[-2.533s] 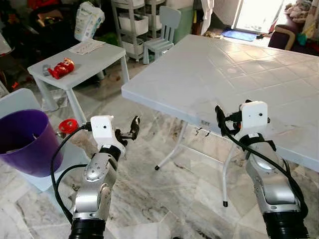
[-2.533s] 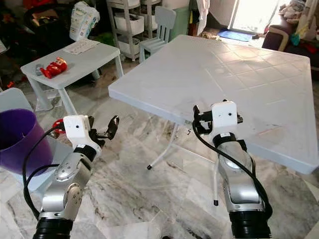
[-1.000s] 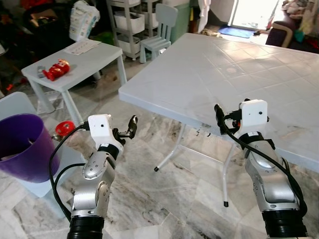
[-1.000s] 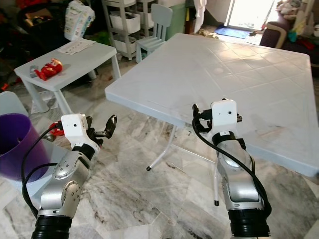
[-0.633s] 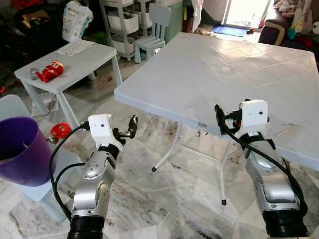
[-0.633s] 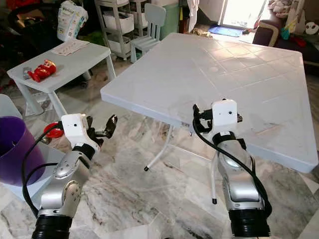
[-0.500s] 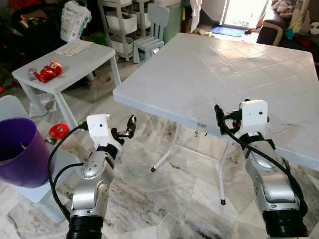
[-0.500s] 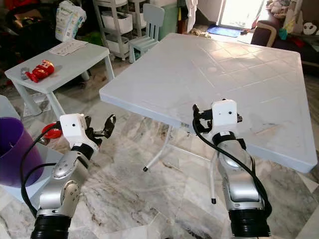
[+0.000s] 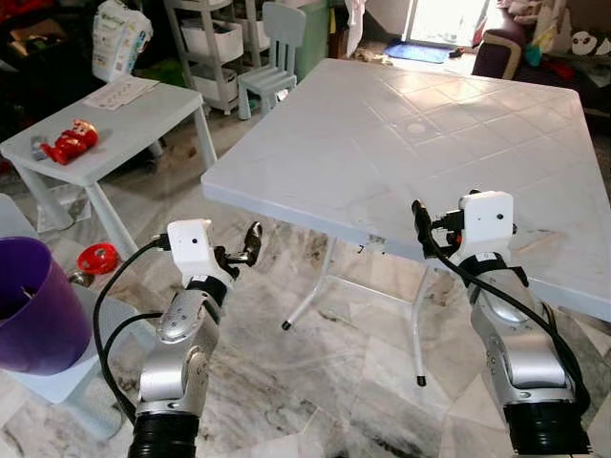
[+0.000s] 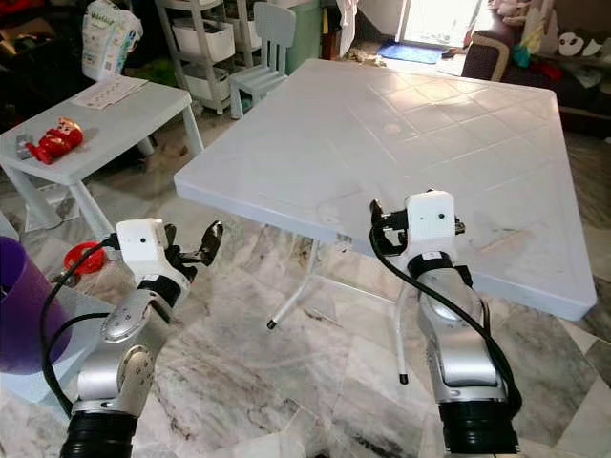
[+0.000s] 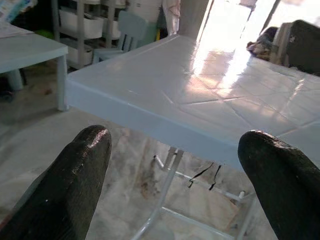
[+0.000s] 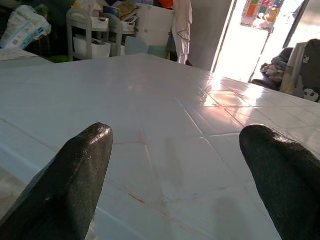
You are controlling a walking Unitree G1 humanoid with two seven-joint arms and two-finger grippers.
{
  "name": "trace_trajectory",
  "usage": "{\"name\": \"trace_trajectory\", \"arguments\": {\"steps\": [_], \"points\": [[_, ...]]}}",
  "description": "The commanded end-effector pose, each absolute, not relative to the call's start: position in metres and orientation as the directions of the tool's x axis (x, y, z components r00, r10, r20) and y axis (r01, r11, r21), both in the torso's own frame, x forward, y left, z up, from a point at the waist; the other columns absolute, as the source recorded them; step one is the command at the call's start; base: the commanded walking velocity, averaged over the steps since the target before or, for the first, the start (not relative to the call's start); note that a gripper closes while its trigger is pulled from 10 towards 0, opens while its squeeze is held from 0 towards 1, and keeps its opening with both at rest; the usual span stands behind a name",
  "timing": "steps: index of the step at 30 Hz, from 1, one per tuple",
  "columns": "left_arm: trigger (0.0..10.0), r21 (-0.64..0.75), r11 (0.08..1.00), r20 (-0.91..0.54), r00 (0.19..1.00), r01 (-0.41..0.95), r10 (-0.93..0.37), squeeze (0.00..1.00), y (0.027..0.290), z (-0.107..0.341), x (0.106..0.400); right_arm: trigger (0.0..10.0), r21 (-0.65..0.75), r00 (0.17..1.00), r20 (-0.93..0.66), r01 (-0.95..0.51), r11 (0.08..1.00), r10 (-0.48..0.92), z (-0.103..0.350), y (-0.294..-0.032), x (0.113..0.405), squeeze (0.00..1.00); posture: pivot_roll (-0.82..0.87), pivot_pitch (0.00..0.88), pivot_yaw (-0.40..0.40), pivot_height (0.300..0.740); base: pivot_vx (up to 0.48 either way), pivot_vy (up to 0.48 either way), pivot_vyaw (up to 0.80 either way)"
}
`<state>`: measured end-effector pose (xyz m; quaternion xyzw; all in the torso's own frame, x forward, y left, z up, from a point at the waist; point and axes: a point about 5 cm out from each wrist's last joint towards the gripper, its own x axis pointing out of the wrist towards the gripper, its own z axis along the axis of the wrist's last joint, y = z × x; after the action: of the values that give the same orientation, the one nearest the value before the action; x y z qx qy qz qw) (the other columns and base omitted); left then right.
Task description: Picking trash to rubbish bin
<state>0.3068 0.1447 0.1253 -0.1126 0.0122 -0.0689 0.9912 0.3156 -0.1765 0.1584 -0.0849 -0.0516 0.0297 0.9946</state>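
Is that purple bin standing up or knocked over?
Upright: the purple bin stands on its base, with its open mouth facing up.

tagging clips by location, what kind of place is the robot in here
Most likely a lived-in home: a small child's chair and low table with a red toy, storage shelves, marble floor.

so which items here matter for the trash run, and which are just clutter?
Job:
purple bin, at robot's left
red item on the small table, possibly trash
left gripper and right gripper, both open, nothing held

Lying about:
big white table
small chair
red ring on floor
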Motion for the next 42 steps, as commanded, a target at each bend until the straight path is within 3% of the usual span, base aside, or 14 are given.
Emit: {"name": "trace_trajectory", "arguments": {"steps": [1,42], "points": [[10.0,-0.224,0.966,-0.016,0.991,0.126,-0.133,0.00,0.1461,0.1256,0.3083,10.0,-0.175,0.993,0.102,-0.041,0.984,0.059,0.1607,-0.1787,0.3152,0.00,-0.05,0.023,0.013,0.740,0.000,0.000,-0.80],[10.0,-0.216,0.970,-0.014,0.993,0.111,-0.117,0.00,0.1507,0.1286,0.3142,10.0,-0.175,0.993,0.105,-0.035,0.984,0.054,0.1615,-0.1790,0.3163,0.00,-0.05,0.018,0.016,0.740,0.000,0.000,-0.80]]}}
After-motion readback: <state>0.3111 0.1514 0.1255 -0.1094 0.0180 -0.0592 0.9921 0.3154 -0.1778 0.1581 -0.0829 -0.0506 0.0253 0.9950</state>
